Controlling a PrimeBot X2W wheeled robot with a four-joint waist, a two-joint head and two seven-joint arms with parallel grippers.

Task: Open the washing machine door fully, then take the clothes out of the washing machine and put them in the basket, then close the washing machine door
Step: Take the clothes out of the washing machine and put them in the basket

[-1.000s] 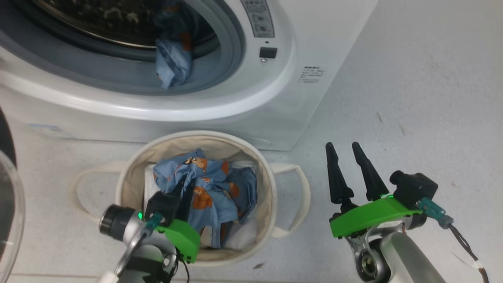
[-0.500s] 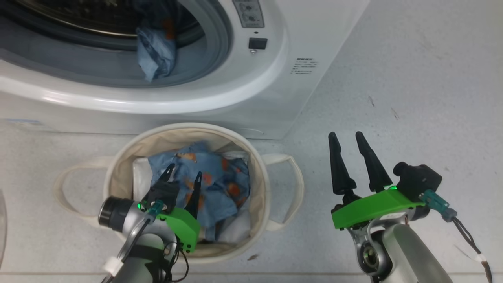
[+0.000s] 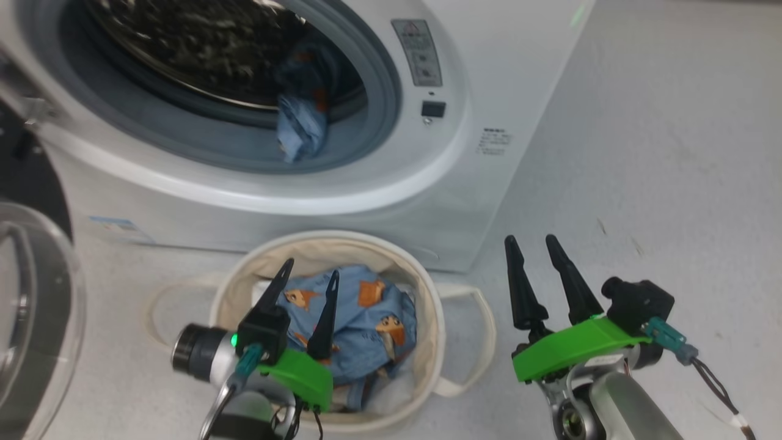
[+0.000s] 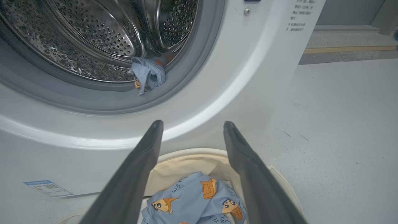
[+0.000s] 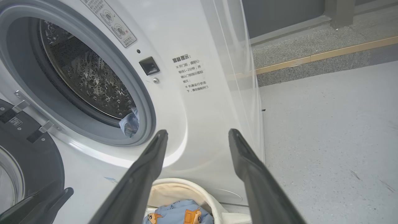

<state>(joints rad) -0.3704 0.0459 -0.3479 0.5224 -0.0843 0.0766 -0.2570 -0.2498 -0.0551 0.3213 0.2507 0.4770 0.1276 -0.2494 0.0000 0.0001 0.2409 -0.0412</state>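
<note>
The white washing machine [image 3: 342, 183] stands with its door [image 3: 36, 318] swung open at the left. One light blue garment [image 3: 299, 128] hangs over the grey seal at the drum's lower right, also seen in the left wrist view [image 4: 149, 73]. Below the washer sits the cream basket [image 3: 431, 305] holding printed blue clothes [image 3: 366, 311]. My left gripper [image 3: 311, 267] hovers open over the basket's near side, nothing between its fingers [image 4: 193, 123]. My right gripper [image 3: 529, 239] stands open and empty above the floor right of the basket, pointing at the washer front [image 5: 198, 131].
Bare grey floor [image 3: 660, 171] spreads to the right of the washer. A yellow strip and a raised kerb [image 5: 326, 54] run along the far side. The open door's black ring [image 5: 34, 155] stands left of the basket.
My left gripper has opened, let the blue garment drop into the basket, and risen above it. The head camera has shifted; the right arm has barely moved.
</note>
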